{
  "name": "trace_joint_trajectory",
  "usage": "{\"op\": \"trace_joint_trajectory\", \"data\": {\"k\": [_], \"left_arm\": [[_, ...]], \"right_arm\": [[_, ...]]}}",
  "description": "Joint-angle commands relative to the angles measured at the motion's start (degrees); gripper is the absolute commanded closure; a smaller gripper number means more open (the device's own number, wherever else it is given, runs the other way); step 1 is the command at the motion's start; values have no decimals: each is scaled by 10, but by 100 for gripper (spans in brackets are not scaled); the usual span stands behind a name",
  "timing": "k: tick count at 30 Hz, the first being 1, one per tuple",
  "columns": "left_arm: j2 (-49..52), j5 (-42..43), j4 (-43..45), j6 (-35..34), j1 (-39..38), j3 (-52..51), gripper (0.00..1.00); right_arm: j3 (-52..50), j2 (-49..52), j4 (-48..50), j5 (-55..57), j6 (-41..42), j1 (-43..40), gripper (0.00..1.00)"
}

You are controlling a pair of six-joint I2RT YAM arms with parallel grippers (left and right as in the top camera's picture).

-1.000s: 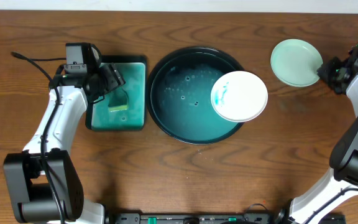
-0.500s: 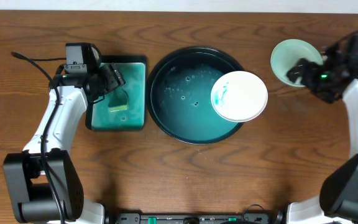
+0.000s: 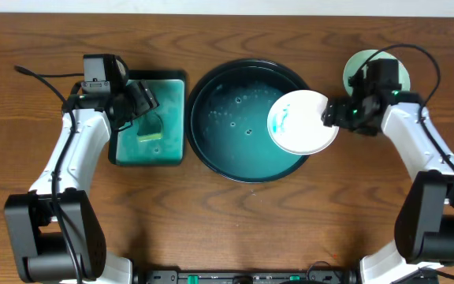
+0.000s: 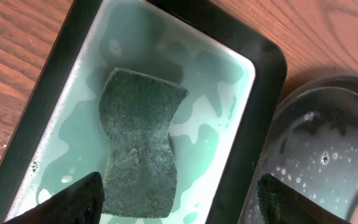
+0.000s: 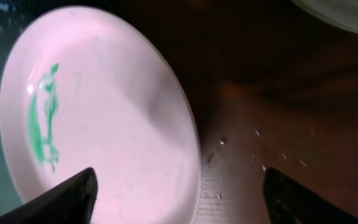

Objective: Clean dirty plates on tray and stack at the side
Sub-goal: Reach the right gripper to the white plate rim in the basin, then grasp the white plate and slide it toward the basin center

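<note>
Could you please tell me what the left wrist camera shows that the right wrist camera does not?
Only the left wrist view: a dark sponge lying in the small rectangular tray of pale water. Only the right wrist view: the green smear on the white plate, and the edge of a mint plate. Both: the wooden table, some of the white plate and a slice of the big round tray.

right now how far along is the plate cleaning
Done, it seems: one mint-green plate lies on the table beside the tray. In hand: the open right gripper is at the rim of the white plate, which carries a teal smear. Left: the sponge lies unheld under the open left gripper; no stack yet.
</note>
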Motion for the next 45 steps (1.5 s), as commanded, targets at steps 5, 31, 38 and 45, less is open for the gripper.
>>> {"op": "trace_joint_trajectory", "data": {"k": [5,31,38,45], "left_arm": [[1,7,-2,7,-2,2,21],[1,7,-2,7,-2,2,21],[1,7,-2,7,-2,2,21],[1,7,-2,7,-2,2,21]], "right_arm": [[-57,4,60,9,-2,4,27],[-34,4,162,-123,38,8,99],[-5,5,177,-137,60,48,99],[-5,41,224,-95,67,99,99]]}}
